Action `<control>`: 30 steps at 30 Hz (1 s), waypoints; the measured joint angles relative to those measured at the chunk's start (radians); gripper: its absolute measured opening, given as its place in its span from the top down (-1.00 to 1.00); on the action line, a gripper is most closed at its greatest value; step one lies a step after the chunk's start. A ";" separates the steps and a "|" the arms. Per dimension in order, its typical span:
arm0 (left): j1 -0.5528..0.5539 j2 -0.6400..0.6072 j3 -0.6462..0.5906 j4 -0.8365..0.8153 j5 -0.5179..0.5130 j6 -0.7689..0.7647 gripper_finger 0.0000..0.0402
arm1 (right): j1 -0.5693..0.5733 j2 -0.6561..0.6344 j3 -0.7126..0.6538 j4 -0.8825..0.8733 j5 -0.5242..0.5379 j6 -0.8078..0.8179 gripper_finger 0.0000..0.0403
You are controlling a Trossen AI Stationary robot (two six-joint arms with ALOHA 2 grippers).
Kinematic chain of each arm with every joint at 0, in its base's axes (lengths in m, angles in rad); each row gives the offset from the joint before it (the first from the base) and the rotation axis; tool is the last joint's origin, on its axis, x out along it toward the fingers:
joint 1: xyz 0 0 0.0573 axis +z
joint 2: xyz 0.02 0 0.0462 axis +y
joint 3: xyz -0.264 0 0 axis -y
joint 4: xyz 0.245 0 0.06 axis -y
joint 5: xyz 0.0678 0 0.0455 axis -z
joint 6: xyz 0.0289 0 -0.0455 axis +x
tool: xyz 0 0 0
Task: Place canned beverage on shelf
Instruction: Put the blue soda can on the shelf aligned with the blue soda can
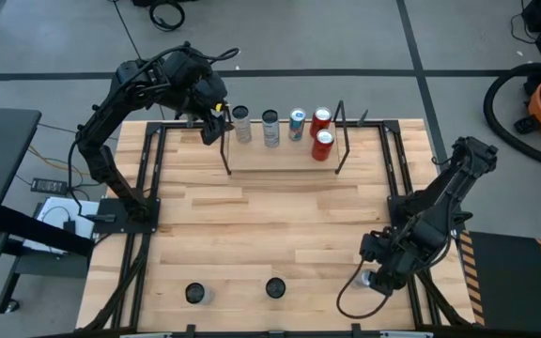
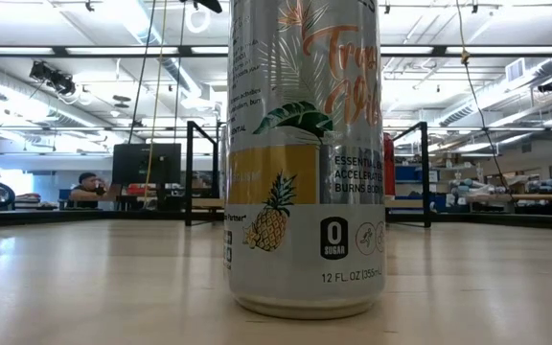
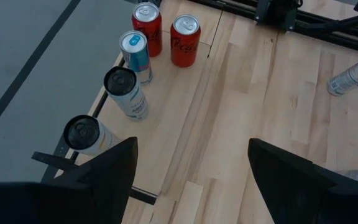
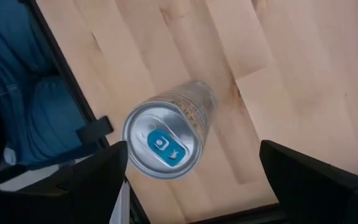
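Note:
Several cans stand on the shelf's wood board (image 1: pixel 280 158) at the table's far side: two silver (image 1: pixel 241 123), one blue-topped (image 1: pixel 297 123), two red (image 1: pixel 322 144). My left gripper (image 1: pixel 212 124) hangs open above the shelf's left end, over the silver can there (image 3: pixel 82 134), touching nothing. My right gripper (image 4: pixel 191 180) is open at the near right of the table (image 1: pixel 376 274), pointing down over an upright silver can with a blue tab (image 4: pixel 163 146). That can stands on the table below the fingers, nearer one of them, apart from both.
Two more cans stand near the table's front edge (image 1: pixel 195 293) (image 1: pixel 275 287); the second fills the low view (image 2: pixel 305 163). Black rails (image 1: pixel 148 188) (image 1: pixel 397 178) run along the table's left and right sides. Bare wood (image 1: pixel 280 225) lies between the shelf and the near cans.

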State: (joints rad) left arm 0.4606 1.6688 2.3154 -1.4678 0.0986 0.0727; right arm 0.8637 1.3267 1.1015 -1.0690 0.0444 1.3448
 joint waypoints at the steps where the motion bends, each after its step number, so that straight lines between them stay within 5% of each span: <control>1: 0.000 0.000 0.000 0.000 0.000 0.000 -0.53 | 0.001 0.001 0.000 0.002 0.000 0.009 -0.85; 22: 0.000 0.000 0.000 0.013 0.000 0.019 -0.53 | -0.001 0.168 0.001 0.063 -0.040 -0.039 -0.83; 30: 0.000 0.000 0.000 0.036 0.000 0.020 -0.53 | -0.023 0.201 0.001 0.096 -0.084 -0.119 -0.40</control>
State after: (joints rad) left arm 0.4605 1.6688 2.3154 -1.4319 0.0986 0.0929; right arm 0.8404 1.5276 1.1027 -0.9725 -0.0395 1.2253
